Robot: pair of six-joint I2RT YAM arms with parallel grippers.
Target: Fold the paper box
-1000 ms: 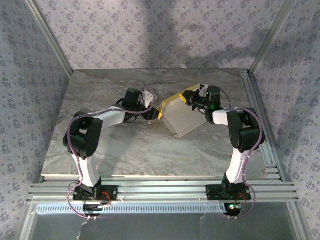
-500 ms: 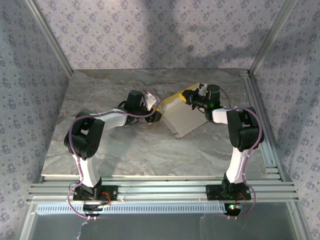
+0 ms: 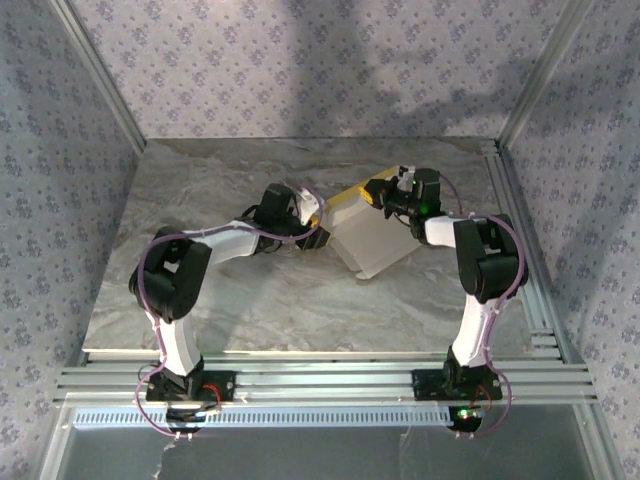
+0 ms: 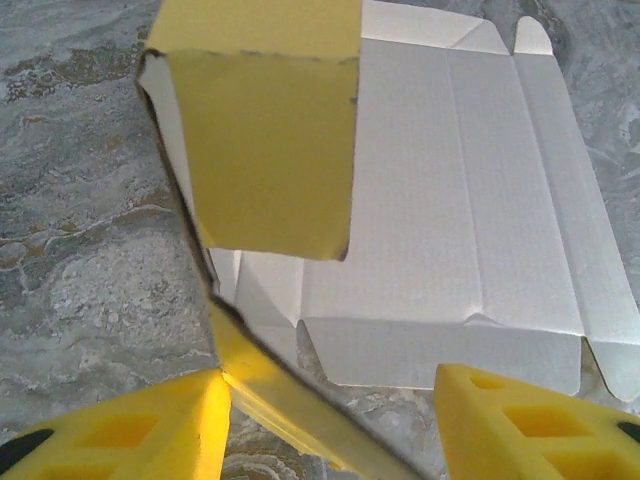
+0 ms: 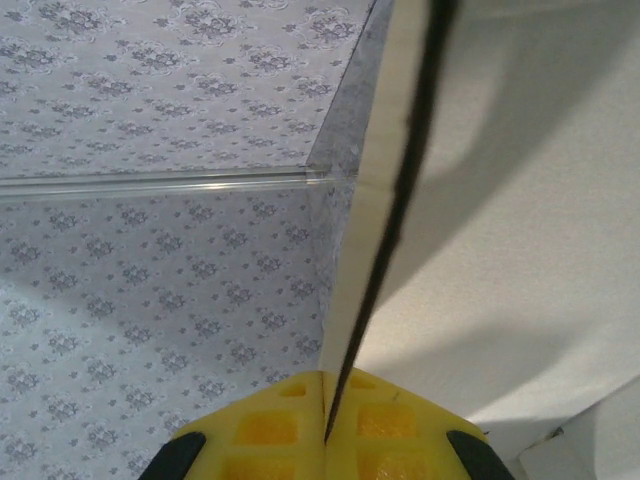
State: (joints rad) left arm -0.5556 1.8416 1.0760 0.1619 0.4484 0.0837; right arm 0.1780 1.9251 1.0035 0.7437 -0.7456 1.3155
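Marbled tabletop (image 3: pixel 200 290), paper box (image 3: pixel 375 240), floral walls (image 3: pixel 300 70)

1 paper box (image 3: pixel 375 245), 1 table (image 3: pixel 250 300), 2 arms (left arm (image 3: pixel 170 285), right arm (image 3: pixel 487 265)), 2 pincers (left pincer (image 4: pixel 330 385), right pincer (image 5: pixel 325 388))

Grey marbled bench (image 3: pixel 200 300), matte, pale veins. Walls (image 3: pixel 300 70) on 3 sides: lilac-grey wallpaper w/ small floral repeat, same pattern in right wrist view. Aluminium posts (image 3: pixel 95 70) slant up from back corners. Slotted alu rails (image 3: pixel 330 380) along near edge & right side. Light soft, from above; broad dim shadows (image 3: pixel 330 40) on back wall.
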